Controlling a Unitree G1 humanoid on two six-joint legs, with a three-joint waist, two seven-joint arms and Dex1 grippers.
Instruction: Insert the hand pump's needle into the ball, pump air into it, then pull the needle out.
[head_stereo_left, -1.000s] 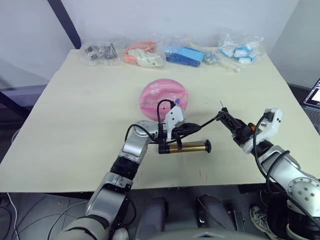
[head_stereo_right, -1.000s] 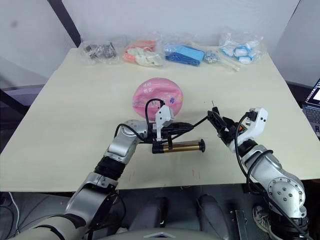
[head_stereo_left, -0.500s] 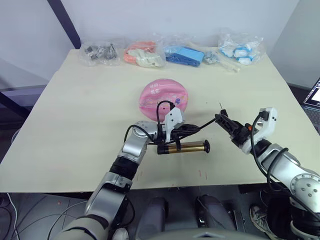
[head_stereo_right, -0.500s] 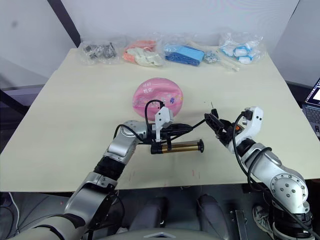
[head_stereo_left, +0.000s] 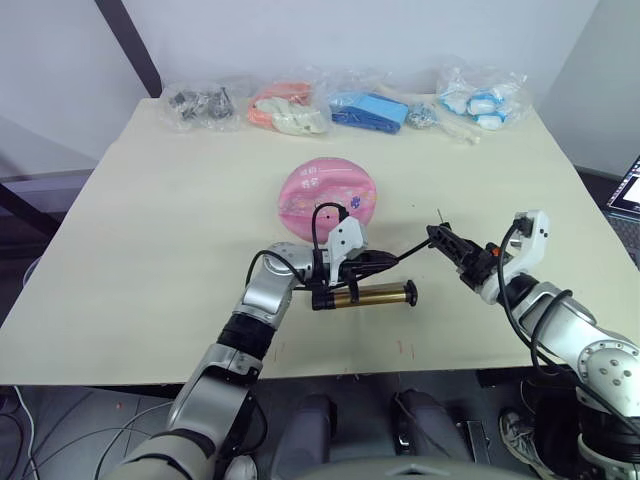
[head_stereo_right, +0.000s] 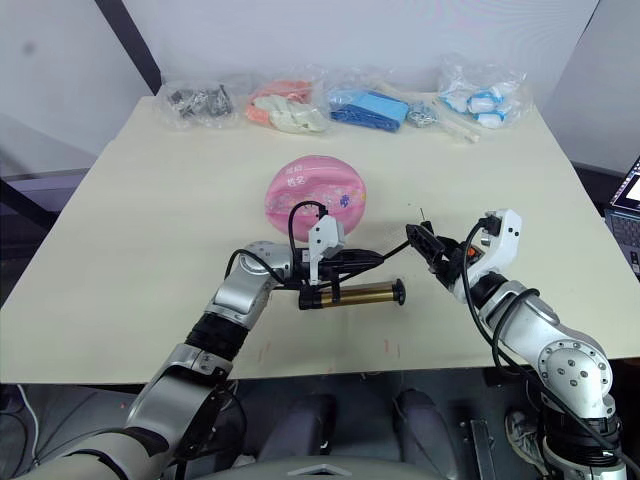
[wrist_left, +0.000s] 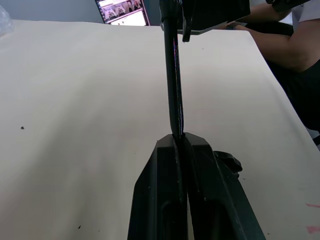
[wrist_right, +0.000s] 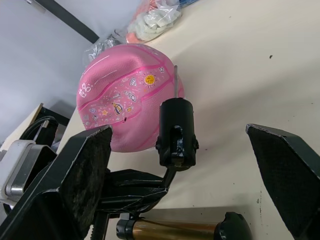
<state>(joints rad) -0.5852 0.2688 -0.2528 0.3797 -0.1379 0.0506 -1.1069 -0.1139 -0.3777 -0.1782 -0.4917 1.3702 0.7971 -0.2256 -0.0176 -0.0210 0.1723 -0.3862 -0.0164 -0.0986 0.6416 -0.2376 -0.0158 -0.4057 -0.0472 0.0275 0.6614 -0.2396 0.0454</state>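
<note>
The pink ball (head_stereo_left: 328, 197) rests mid-table. In front of it lies the bronze hand pump (head_stereo_left: 370, 294), level and crosswise, by my left wrist. My left gripper (head_stereo_left: 385, 258) is shut on the pump's black hose (wrist_left: 172, 75), which rises to the right toward my right gripper (head_stereo_left: 447, 243). In the right wrist view that gripper's fingers (wrist_right: 85, 170) stand wide apart, with the hose's black fitting (wrist_right: 176, 132) upright between them, touching neither. The needle (wrist_right: 175, 77) points up from the fitting, to the right of the ball and clear of it.
Several clear bags of small parts line the table's far edge (head_stereo_left: 200, 103) (head_stereo_left: 290, 110) (head_stereo_left: 370, 108) (head_stereo_left: 480, 100). A laptop screen (head_stereo_left: 628, 190) shows past the right edge. A person's arm (wrist_left: 280, 45) rests at the table's side in the left wrist view.
My right gripper has drifted a little left, toward the ball, and the needle end has moved with it. The left gripper and pump have barely shifted.
</note>
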